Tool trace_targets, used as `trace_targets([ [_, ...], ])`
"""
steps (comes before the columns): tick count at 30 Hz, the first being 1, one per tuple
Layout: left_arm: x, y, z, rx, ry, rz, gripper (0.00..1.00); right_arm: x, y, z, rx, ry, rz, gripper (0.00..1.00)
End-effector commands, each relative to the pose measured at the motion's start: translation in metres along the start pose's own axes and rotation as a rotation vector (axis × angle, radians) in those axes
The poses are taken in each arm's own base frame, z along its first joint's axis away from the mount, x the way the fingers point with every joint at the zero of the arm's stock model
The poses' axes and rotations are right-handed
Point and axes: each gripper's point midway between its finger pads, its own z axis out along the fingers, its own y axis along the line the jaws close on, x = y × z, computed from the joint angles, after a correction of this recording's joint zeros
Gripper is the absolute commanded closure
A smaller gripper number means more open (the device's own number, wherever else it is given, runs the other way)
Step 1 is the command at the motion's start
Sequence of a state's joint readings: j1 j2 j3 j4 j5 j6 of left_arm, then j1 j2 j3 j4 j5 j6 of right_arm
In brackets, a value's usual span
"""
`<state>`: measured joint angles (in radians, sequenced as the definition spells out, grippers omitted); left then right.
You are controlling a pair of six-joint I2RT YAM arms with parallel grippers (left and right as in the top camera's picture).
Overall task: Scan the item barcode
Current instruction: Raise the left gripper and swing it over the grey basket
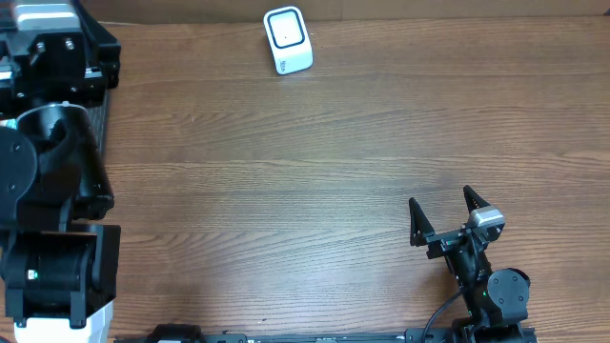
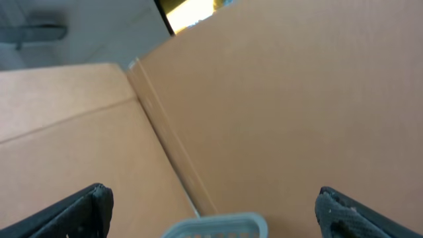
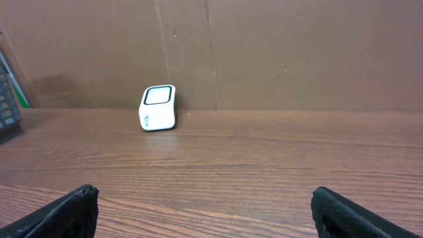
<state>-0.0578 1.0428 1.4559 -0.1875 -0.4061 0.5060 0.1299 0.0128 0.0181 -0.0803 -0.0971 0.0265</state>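
Note:
The item and its barcode are out of view. A small white scanner (image 1: 288,40) with a dark-framed window stands at the table's far edge, also seen straight ahead in the right wrist view as the scanner (image 3: 158,108). My right gripper (image 1: 443,217) rests low near the front right of the table, open, nothing between its fingers (image 3: 73,210). My left gripper (image 2: 213,195) is open and empty too, raised and facing brown cardboard panels (image 2: 284,106); a grey-blue basket rim (image 2: 218,227) shows just below it.
The left arm (image 1: 52,171) rises high at the table's left side, above a dark crate (image 1: 103,105). A cardboard wall (image 3: 277,53) stands behind the wooden table (image 1: 315,191). A dark object (image 3: 6,109) sits at the left edge of the right wrist view.

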Motion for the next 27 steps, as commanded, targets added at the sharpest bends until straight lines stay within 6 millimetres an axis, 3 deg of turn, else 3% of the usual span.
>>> trace_targets([
  [1, 0.015, 0.003, 0.006, -0.023, 0.069, 0.034, 0.00, 0.002, -0.001, 0.000, 0.007, -0.004, -0.002, 0.00],
  [13, 0.130, 0.016, 0.028, -0.003, 0.422, -0.115, 0.00, 0.002, -0.001, 0.000, 0.007, -0.004, -0.002, 0.00],
  [17, 0.176, 0.036, 0.035, 0.024, 0.524, -0.276, 0.00, 0.002, -0.001, 0.000, 0.007, -0.004, -0.002, 0.00],
  [27, 0.250, 0.100, 0.039, 0.012, 0.591, -0.797, 0.00, 0.002, -0.001, 0.000, 0.007, -0.004, -0.002, 0.00],
])
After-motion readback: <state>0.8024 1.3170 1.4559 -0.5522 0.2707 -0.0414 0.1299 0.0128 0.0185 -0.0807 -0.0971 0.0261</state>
